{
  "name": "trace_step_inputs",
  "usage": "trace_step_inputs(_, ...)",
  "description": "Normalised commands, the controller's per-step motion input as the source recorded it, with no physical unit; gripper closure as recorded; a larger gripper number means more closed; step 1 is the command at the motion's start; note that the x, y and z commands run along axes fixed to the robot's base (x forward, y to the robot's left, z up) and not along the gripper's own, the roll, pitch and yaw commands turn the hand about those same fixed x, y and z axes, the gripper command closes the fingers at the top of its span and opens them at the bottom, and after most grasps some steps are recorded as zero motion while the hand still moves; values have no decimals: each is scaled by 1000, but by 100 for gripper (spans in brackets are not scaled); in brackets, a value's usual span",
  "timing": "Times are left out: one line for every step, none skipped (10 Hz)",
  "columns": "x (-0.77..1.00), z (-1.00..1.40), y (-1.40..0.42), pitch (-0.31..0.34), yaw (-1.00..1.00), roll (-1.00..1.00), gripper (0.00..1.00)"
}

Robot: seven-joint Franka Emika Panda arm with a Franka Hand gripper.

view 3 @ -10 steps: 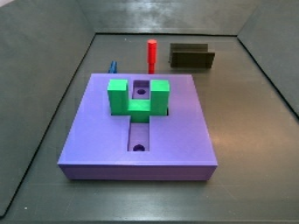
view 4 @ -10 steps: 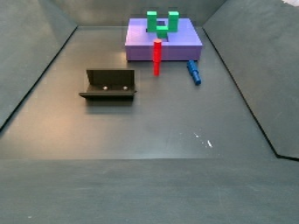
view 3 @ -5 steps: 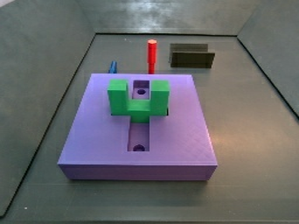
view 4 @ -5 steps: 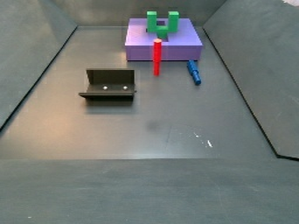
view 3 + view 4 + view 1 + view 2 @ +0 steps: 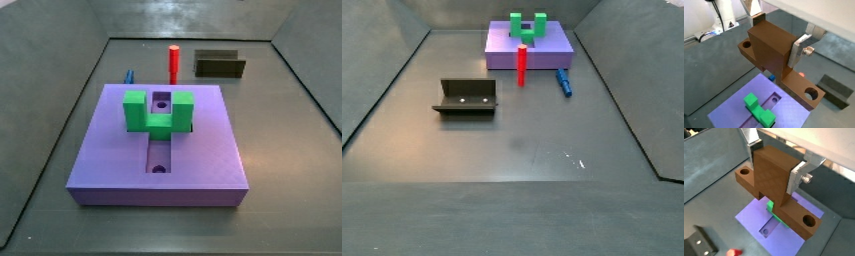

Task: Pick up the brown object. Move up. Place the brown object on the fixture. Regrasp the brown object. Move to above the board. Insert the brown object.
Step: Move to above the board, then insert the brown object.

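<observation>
Claw (image 5: pixel 774 46) and brown object (image 5: pixel 784 75) show only in both wrist views; neither side view catches them. Silver fingers (image 5: pixel 801 46) are clamped on the raised middle block of the brown object (image 5: pixel 777 188), one plate on each flank, so the claw (image 5: pixel 774 170) is gripping it. Its long bar runs crosswise under the fingers (image 5: pixel 799 174), with a round hole near each visible end.

Well below the claw lies the board (image 5: pixel 737 107), a lavender slab with a long central slot. Green U-shaped block (image 5: pixel 759 108) sits on the board, astride the slot, and in a wrist view (image 5: pixel 770 206) only a sliver of it peeks out from under the held bar. Fixture (image 5: pixel 834 91) stands on the floor off to one side of the claw, apart from the board (image 5: pixel 771 218); it shows at the frame edge in a wrist view (image 5: pixel 699 244).

Both side views give the board (image 5: pixel 160 140) (image 5: pixel 529 50), the green block (image 5: pixel 158 110) (image 5: pixel 528 27) on it, and the fixture (image 5: pixel 221 65) (image 5: pixel 466 98) away from it. Red upright peg (image 5: pixel 173 62) (image 5: pixel 523 66) stands beside the board, and a small blue piece (image 5: pixel 565 82) (image 5: pixel 130 76) lies on the floor nearby.
</observation>
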Motion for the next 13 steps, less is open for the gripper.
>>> trace_step_inputs(-47, 6, 6, -38, -1, -218, 100)
trace_step_inputs(63, -211, 0, 0, -100, -77, 100)
trace_step_inputs(0, -300, 0, 0, -369, -187, 100)
trace_step_inputs(0, -354, 0, -23, -489, -321, 100)
trace_step_inputs(126, -309, 3, 0, -583, -380, 100)
trace_step_inputs(169, -211, 0, 31, -694, -276, 100)
trace_step_inputs(0, -94, -11, -1, -709, -347, 100)
trace_step_inputs(0, 0, -29, -157, -663, -420, 100)
trace_step_inputs(0, 14, -3, -189, -626, -471, 100)
trace_step_inputs(0, 43, -11, -239, -614, -500, 100)
trace_step_inputs(0, 0, -9, -224, -651, -457, 100)
trace_step_inputs(0, -69, -23, -171, -757, -314, 100)
trace_step_inputs(0, -369, -17, -29, -894, -103, 100)
